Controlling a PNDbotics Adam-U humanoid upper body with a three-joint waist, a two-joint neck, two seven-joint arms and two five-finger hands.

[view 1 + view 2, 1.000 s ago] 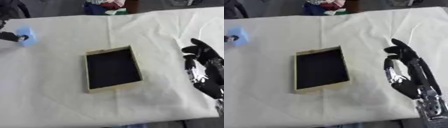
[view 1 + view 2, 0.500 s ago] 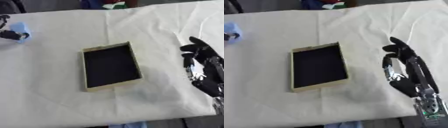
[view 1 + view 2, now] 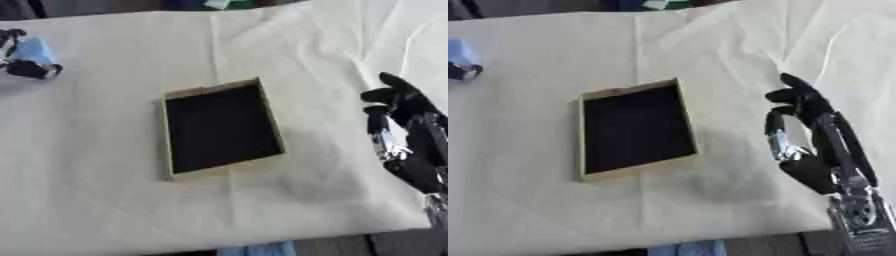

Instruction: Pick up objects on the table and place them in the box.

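Note:
A shallow tan box with a dark inside lies in the middle of the white-clothed table; nothing shows inside it. At the far left edge my left hand has its dark fingers curled round a light blue object. My right hand is raised above the cloth to the right of the box, fingers loosely bent, holding nothing.
The cloth has folds and creases at the upper right. Coloured items lie beyond the table's far edge. The front edge of the table runs along the bottom.
The whole picture has shifted, so the camera has moved. My left hand still holds the light blue object at the left edge. The right hand has stayed in place.

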